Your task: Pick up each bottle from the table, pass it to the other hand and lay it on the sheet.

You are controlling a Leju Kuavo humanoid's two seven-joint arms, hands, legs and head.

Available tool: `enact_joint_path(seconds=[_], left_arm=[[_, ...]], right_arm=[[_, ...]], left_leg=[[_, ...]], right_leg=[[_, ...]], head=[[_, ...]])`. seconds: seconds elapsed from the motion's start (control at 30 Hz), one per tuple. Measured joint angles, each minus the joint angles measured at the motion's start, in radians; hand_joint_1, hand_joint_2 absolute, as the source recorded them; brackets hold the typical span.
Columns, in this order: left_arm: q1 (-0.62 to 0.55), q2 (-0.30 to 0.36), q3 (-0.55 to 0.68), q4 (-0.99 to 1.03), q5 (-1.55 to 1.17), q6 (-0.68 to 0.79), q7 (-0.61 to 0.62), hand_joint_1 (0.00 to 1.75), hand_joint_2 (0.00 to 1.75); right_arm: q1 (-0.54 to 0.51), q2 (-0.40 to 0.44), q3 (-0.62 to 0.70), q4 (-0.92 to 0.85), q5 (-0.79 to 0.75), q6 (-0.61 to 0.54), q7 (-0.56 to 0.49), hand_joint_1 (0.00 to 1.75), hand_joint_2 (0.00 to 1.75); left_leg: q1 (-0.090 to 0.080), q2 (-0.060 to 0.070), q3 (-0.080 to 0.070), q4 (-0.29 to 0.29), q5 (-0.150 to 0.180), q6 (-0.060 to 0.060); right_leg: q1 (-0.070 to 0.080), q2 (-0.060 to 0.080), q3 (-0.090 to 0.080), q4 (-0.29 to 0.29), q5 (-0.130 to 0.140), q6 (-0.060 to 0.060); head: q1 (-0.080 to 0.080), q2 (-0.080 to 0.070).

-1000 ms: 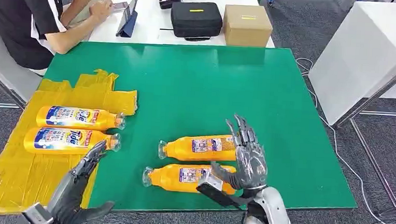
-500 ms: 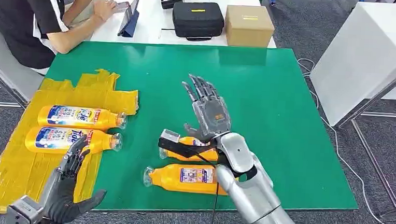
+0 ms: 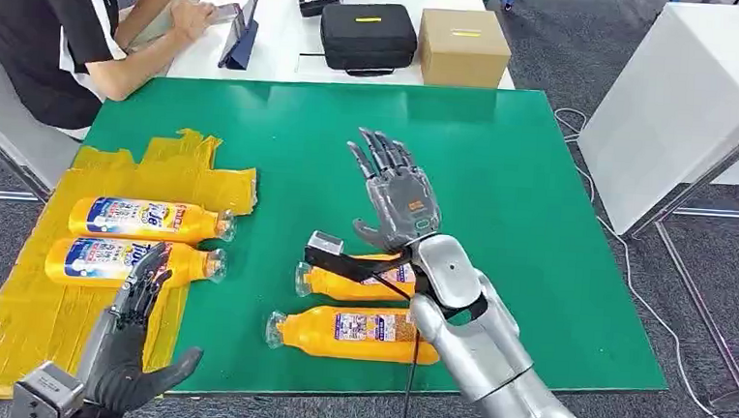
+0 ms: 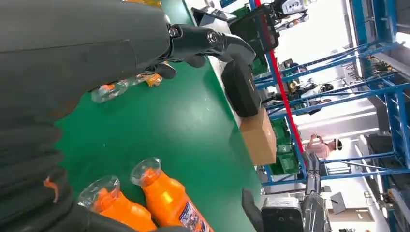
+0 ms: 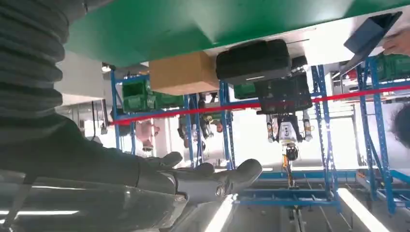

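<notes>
head view, left to right: two bottles (image 3: 142, 219) lie on the yellow sheet (image 3: 19, 328) at the table's left edge, the left hand (image 3: 134, 350) released near its front edge. the right hand (image 3: 395, 196), spread and empty, has swung up over the remaining bottles (image 3: 353, 332) mid-table, so i judge neither is grasped yet.

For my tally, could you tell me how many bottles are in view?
4: two on the yellow sheet, far and near; two on the green table, far and near.
</notes>
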Motion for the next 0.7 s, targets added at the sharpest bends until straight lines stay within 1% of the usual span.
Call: enact_joint_path(seconds=[0.13,0.23,0.27,0.37,0.47,0.57,0.7], left_arm=[[0.001,0.005,-0.045,0.023,0.006,0.008,-0.034,0.0,0.0],[-0.011,0.007,-0.091,0.068,-0.002,-0.003,-0.05,0.0,0.0],[-0.016,0.007,-0.107,0.08,-0.002,-0.003,-0.05,0.0,1.75],[-0.034,0.008,-0.133,0.103,0.0,-0.003,-0.041,0.0,1.75],[-0.061,0.009,-0.148,0.132,0.005,-0.005,-0.035,0.0,1.75],[-0.084,0.011,-0.155,0.163,0.013,-0.01,-0.035,0.0,1.75],[-0.118,0.011,-0.165,0.208,0.014,0.008,-0.032,0.0,1.75]], right_arm=[[-0.022,-0.044,-0.007,0.041,-0.019,0.023,0.0,0.0,1.75],[-0.015,-0.122,-0.037,0.067,-0.053,0.05,-0.012,0.0,1.75],[-0.01,-0.152,-0.049,0.076,-0.065,0.075,-0.013,0.0,1.75],[0.0,-0.217,-0.07,0.104,-0.111,0.166,-0.019,0.0,1.75],[0.008,-0.263,-0.074,0.134,-0.199,0.251,-0.031,0.0,1.75],[0.003,-0.292,-0.071,0.153,-0.263,0.29,-0.031,0.0,1.75],[0.002,-0.331,-0.065,0.163,-0.295,0.302,-0.016,0.0,1.75]], left_leg=[[0.0,-0.002,0.001,0.0,0.0,0.0],[-0.002,-0.006,0.0,0.0,0.001,0.001],[-0.003,-0.006,0.0,0.0,0.001,0.001],[-0.005,-0.004,-0.001,0.001,0.0,0.002],[-0.006,-0.003,0.0,0.001,0.0,0.002],[-0.004,-0.003,0.001,0.001,0.0,0.002],[-0.003,-0.003,0.002,0.001,0.0,0.002]], right_leg=[[-0.001,-0.001,0.0,0.0,0.0,0.0],[-0.003,-0.005,0.001,-0.001,0.0,0.0],[-0.003,-0.005,0.001,-0.001,0.0,0.0],[-0.005,-0.003,0.001,-0.001,0.001,0.002],[-0.005,-0.002,0.0,-0.001,0.002,0.003],[-0.005,-0.002,0.001,-0.001,0.001,0.003],[-0.004,-0.002,0.002,-0.001,0.001,0.002]], head=[[0.0,0.0],[0.0,0.0],[0.001,0.0],[0.0,0.0],[0.0,0.0],[0.0,0.0],[0.0,0.0]])
